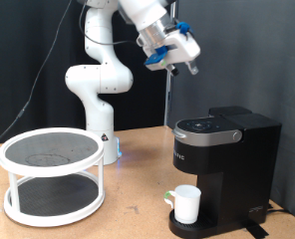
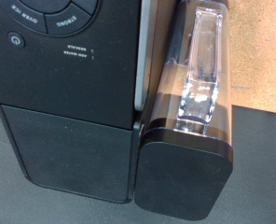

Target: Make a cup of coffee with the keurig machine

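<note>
Hovering high, my hand (image 1: 184, 62) hangs well above the keurig machine (image 1: 225, 169), grasping nothing I can see; its fingers are parted. Far below my hand, the cup (image 1: 185, 203) already stands on the drip tray under the spout. It's ceramic: stiff, slick, breakable, best taken by the rim or handle. Directly beneath, my wrist view shows the machine's lid buttons and water tank (image 2: 199, 75).

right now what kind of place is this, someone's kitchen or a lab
Most likely a robotics lab bench, not a kitchen. A white robot arm is mounted at the wooden table, a cable hangs in front of dark curtains, and the keurig machine with the cup under it looks staged beside a white two-tier rack.
</note>
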Robot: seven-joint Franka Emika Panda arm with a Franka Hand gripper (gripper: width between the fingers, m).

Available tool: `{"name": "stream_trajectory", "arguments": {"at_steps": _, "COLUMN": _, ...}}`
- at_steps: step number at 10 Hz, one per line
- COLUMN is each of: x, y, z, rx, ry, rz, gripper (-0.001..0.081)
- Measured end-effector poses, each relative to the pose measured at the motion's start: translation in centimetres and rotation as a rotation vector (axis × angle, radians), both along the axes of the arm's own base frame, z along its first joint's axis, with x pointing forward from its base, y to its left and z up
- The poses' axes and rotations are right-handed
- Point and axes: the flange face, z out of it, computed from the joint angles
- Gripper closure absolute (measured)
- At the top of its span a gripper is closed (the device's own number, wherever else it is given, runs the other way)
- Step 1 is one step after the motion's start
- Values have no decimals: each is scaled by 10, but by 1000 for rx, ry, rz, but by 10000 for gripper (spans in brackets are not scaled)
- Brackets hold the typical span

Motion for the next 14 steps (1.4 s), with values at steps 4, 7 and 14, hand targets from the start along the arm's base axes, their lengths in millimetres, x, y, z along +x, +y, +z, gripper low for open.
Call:
{"name": "stream_trajectory", "arguments": {"at_steps": 4, "x": 6, "y": 6, "z": 4, "rx": -236, "ry": 16, "rz": 16, "gripper": 72}}
{"name": "stream_trajectory", "arguments": {"at_steps": 7, "x": 33, "y": 19, "z": 22, "rx": -407, "ry": -9, "rz": -89, "gripper": 72}}
{"name": "stream_trajectory", "arguments": {"at_steps": 14, "x": 80, "y": 25, "z": 5, "rx": -487, "ry": -10, "rz": -98, "gripper": 72}}
